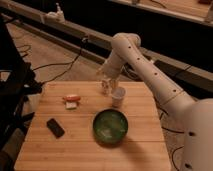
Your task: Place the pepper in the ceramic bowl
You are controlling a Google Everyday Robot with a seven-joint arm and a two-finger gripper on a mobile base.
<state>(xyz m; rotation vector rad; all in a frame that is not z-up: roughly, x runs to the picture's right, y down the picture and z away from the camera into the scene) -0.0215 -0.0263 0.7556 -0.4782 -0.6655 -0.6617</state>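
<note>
Low at centre, ceramic bowl (96,120) showing only pale swirls inside; pepper (73,97) up left, touching white block (71,105); whitish cup (118,96) above bowl, gripper (105,80) just upper left of it, part open, whether it grips anything there impossible to tell.

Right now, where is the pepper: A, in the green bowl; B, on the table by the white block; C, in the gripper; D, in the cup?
B: the pepper lies on the table beside the white block, while the gripper is over by the cup.
</note>
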